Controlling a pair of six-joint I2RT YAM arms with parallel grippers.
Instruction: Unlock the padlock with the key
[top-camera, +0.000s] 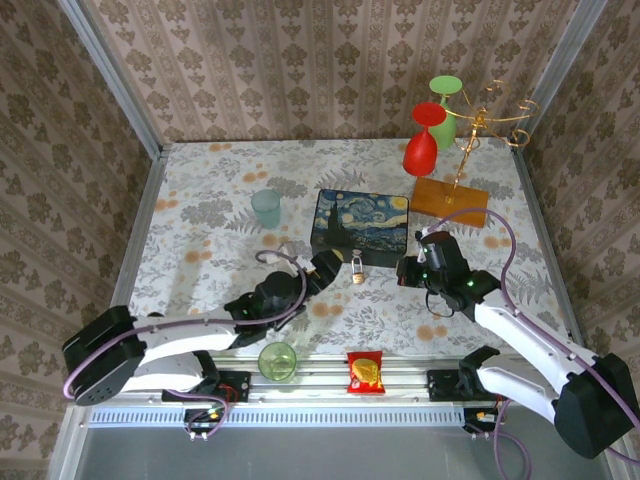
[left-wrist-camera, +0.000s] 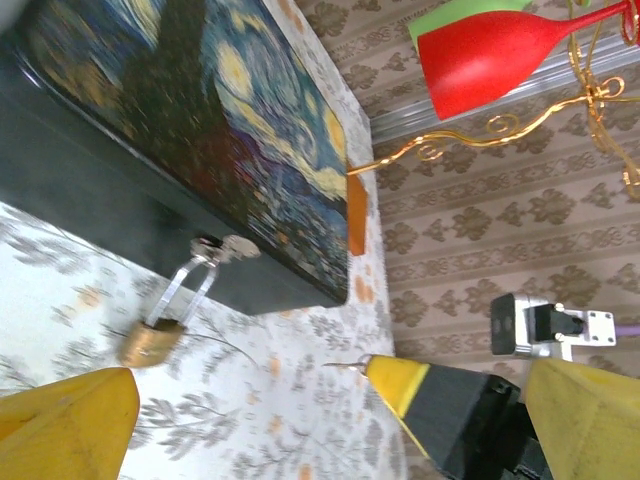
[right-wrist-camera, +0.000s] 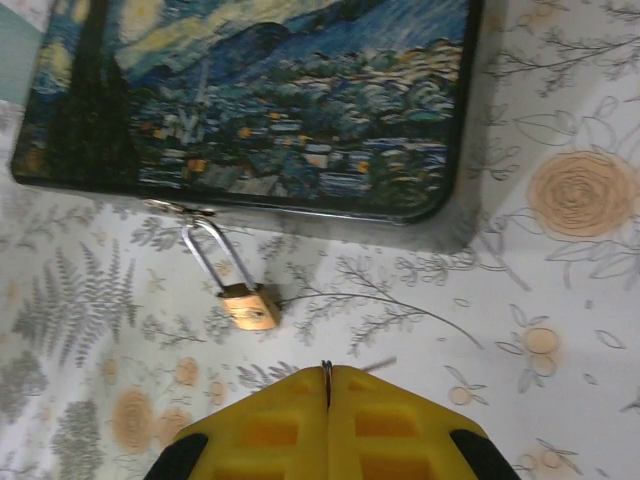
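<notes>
Right wrist: we are seeing right pincer (right-wrist-camera: 326, 382) clamping thin silvery key (right-wrist-camera: 326, 368); unbraced brass-gold padlock (right-wrist-camera: 250, 306) risking skidding.

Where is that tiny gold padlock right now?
In the top view the padlock lies mid-table, just in front of the near edge of the Starry Night box, its shackle end toward the box.

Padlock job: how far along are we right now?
Done: the right gripper has its fingers shut on a thin metal sliver, apparently the key. In hand: it sits just short of the padlock, with the left gripper open beside it. Left: the key is not inserted, and the shackle looks closed through the hasp of the Starry Night box.
</notes>
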